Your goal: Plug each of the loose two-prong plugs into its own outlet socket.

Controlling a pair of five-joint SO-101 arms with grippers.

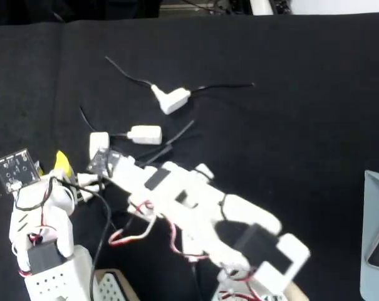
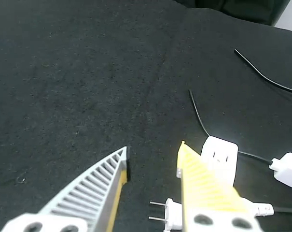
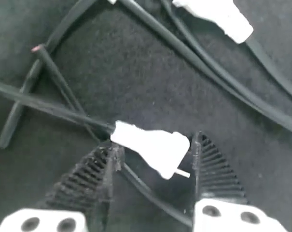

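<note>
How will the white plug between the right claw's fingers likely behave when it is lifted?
The plug looks small and rigid, so it is probably light and keeps its shape in the right claw. Its smooth body might slip or twist. Its thin black cord lies loose on the cloth, so it will likely trail limply and tug slightly.

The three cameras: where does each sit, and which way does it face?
High view: fixed above the table, looking down; left arm and right arm enter from below.
Left wrist view: on its arm, looking low across the table past the open left claw to a socket.
Right wrist view: looking down; the right claw straddles a plug.
Shared: the high view shows that socket too.
</note>
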